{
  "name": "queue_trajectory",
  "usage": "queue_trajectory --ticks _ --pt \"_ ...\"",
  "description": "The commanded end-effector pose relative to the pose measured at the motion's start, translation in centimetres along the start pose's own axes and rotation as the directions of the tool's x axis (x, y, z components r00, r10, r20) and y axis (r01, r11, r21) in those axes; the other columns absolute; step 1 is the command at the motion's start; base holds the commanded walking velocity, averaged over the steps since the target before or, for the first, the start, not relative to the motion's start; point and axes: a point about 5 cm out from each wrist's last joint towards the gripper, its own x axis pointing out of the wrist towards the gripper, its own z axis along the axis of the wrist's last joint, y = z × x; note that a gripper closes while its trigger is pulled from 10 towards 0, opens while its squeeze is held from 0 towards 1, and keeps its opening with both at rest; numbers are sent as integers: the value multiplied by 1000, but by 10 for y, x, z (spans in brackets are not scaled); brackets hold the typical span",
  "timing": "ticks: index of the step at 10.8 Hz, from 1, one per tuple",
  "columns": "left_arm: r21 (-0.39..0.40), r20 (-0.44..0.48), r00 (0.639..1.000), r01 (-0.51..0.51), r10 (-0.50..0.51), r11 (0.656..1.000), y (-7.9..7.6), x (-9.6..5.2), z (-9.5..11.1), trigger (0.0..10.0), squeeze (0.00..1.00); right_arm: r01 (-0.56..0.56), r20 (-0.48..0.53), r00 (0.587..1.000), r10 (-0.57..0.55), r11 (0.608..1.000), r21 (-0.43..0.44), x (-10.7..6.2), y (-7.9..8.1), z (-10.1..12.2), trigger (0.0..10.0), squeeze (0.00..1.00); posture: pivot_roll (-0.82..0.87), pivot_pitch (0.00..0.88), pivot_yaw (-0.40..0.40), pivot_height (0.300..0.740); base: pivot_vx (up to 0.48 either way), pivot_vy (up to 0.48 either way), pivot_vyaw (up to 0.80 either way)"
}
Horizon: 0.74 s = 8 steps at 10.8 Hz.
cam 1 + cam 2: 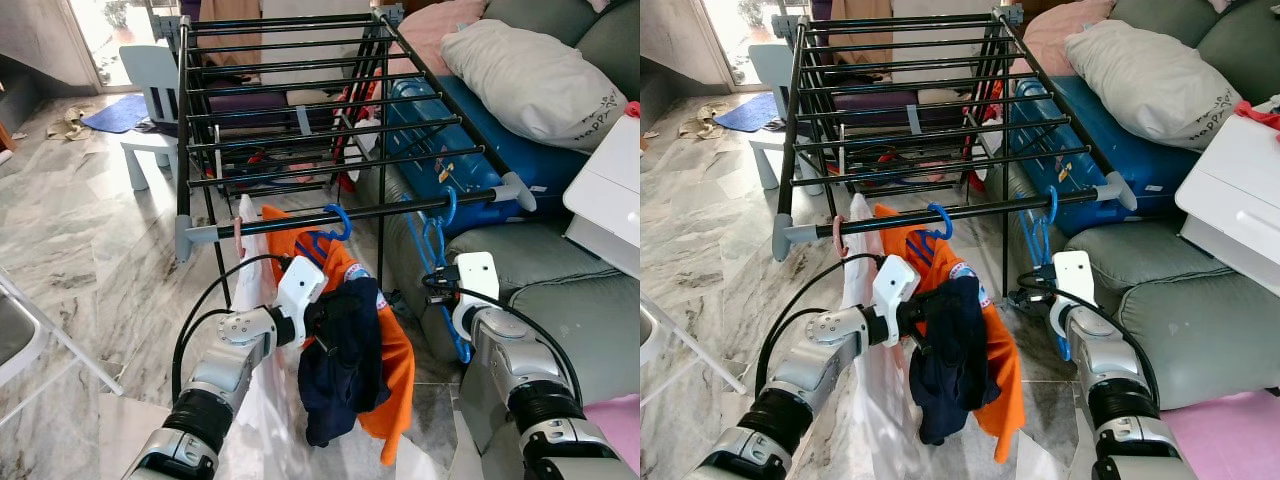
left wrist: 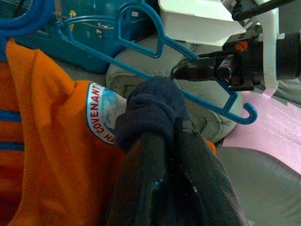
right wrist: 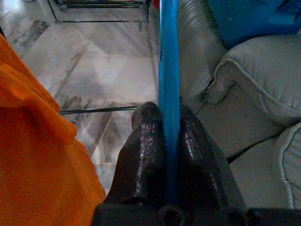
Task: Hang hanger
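While the left gripper has its jaws clamped on dark clothing, the right gripper pinches a blue hanger hooked on the drying rack.

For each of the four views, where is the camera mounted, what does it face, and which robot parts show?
Left eye view: head, looking down at the drying rack; both arms show.
Right eye view: same scene, same arms.
Left wrist view: left gripper clutching the dark garment, orange shirt beside.
Right wrist view: right gripper clamping the blue hanger.
Shared: the wrist views both show that hanger.
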Motion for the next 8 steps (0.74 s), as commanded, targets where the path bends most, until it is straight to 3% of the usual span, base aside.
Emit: queue_trajectory --ticks 1,3,4,5,8 --pt "30 16 1000 9 -10 999 0 1 6 10000 0 2 9 1000 -1 1000 -21 0 -2 3 0 0 3 0 -35 740 0 0 0" --pt "35 18 1000 -4 4 999 1 0 6 10000 0 26 97 995 -20 998 -54 -5 -4 13 0 0 6 0 -37 740 0 0 0" --pt "37 14 999 -32 31 999 3 -1 7 10000 0 37 203 979 -34 999 -10 -14 -8 24 39 0 7 0 -39 740 0 0 0" --pt "52 -6 998 -57 57 997 5 -1 4 10000 0 53 233 971 -52 999 3 -30 -16 19 10000 0 1 0 -38 740 0 0 0" --pt "52 -14 997 -74 75 996 5 -3 2 10000 0 58 223 973 -62 998 24 -73 -10 -10 10000 0 -22 0 -34 740 0 0 0"
